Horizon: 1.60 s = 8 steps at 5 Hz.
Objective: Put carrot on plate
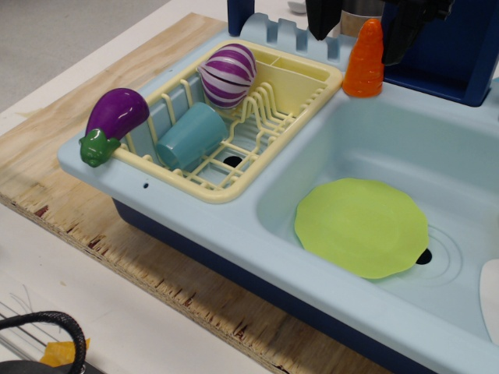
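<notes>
Plate (362,227) lies in sink (460,148); cup (189,135) in rack (312,76).

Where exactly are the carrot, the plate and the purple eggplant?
carrot (365,66), camera view, middle of its orange body
plate (361,226), camera view, centre of its green face
eggplant (118,111), camera view, purple body

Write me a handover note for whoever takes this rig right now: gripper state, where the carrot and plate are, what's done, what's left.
Gripper: open, fingers straddling the carrot, not visibly clamped.
Carrot: upright on the sink's back ledge, beside the yellow dish rack.
Plate: lime green, lying in the sink basin, nothing on it.
Done: gripper positioned at the carrot.
Left: close, lift, carry to the plate, release.
</notes>
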Available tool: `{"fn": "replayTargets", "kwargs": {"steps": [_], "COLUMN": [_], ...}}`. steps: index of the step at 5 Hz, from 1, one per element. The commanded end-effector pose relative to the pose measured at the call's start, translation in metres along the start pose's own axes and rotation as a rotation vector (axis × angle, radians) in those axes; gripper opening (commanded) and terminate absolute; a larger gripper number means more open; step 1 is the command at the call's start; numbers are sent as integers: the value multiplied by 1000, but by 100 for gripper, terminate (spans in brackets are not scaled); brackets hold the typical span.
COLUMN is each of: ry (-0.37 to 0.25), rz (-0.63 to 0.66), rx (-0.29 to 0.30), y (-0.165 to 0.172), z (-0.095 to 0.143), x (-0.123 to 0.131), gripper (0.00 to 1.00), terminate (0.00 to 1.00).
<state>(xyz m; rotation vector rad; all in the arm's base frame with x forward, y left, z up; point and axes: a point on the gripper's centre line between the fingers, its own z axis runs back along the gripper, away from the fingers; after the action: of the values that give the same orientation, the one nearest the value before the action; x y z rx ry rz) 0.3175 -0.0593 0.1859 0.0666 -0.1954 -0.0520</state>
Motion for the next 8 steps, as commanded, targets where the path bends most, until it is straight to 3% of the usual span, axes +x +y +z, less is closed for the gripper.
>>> {"fn": "replayTargets", "kwargs": {"steps": [1,3,8], "ry": [0,-61,-97], "rz": [0,-38,-65], "rx": [0,-6,-9], "y": [0,-1,8], "z": [0,-8,-20], "x": [0,14,38], "gripper": [100,100,100], "terminate": [0,0,0]}}
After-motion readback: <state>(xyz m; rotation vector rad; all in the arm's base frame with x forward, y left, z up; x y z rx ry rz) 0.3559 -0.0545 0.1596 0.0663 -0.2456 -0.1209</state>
